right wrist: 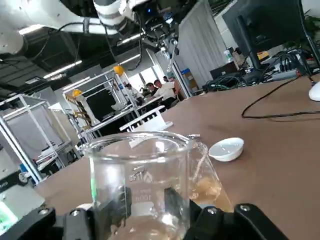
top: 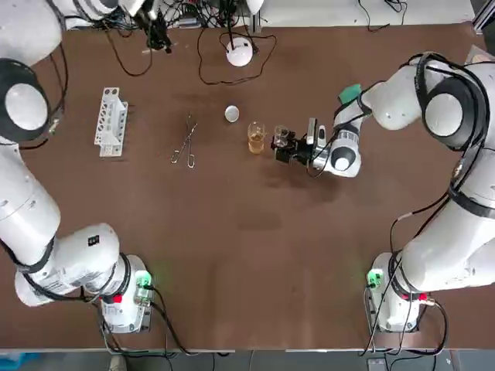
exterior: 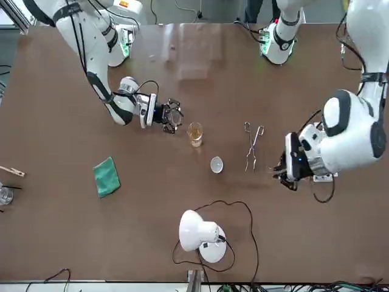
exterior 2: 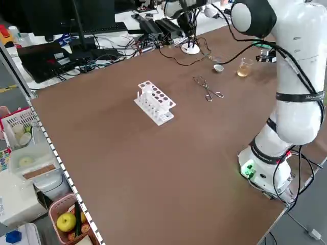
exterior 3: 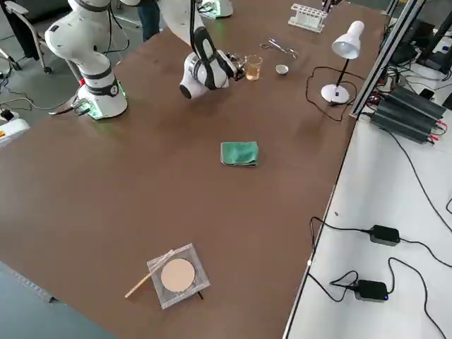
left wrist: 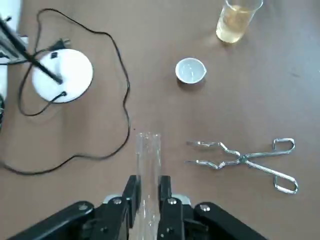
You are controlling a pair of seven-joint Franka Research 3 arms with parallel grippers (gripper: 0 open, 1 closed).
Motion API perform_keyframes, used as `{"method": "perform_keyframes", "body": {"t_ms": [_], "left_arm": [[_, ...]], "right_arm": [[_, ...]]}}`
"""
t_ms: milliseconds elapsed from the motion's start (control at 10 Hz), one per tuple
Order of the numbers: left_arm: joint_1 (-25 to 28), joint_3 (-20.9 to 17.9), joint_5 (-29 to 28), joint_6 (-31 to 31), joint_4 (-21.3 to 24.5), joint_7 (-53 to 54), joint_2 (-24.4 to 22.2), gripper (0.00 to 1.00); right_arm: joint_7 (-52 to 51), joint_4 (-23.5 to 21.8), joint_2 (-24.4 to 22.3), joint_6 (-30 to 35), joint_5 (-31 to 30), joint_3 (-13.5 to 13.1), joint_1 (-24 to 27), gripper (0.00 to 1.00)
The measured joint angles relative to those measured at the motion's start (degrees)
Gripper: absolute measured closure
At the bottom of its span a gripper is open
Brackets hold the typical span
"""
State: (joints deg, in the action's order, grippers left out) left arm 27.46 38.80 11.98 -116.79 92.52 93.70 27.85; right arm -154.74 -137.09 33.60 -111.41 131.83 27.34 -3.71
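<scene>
Brown table | right claw grips empty beaker beside amber beaker | left claw pinches tube

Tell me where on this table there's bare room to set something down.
Widest bare patch of brown table: between the two arm bases. Crowded: the middle row, where metal tongs, small white dish, amber-filled glass beaker and the right end effector gripping an empty clear beaker sit close. The left end effector holds a glass test tube near the tongs.
</scene>
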Motion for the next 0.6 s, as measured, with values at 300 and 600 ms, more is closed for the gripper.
{"method": "perform_keyframes", "body": {"t_ms": [300,600], "left_arm": [[19.83,12.96,4.44,3.03,2.58,5.78,3.51,0.79],[30.49,16.49,9.46,8.15,2.81,14.34,8.91,0.79]], "right_arm": [[2.36,0.14,-2.36,-2.38,4.40,3.84,0.01,0.61],[4.60,0.89,-3.38,-4.68,8.33,7.17,0.02,0.61]]}}
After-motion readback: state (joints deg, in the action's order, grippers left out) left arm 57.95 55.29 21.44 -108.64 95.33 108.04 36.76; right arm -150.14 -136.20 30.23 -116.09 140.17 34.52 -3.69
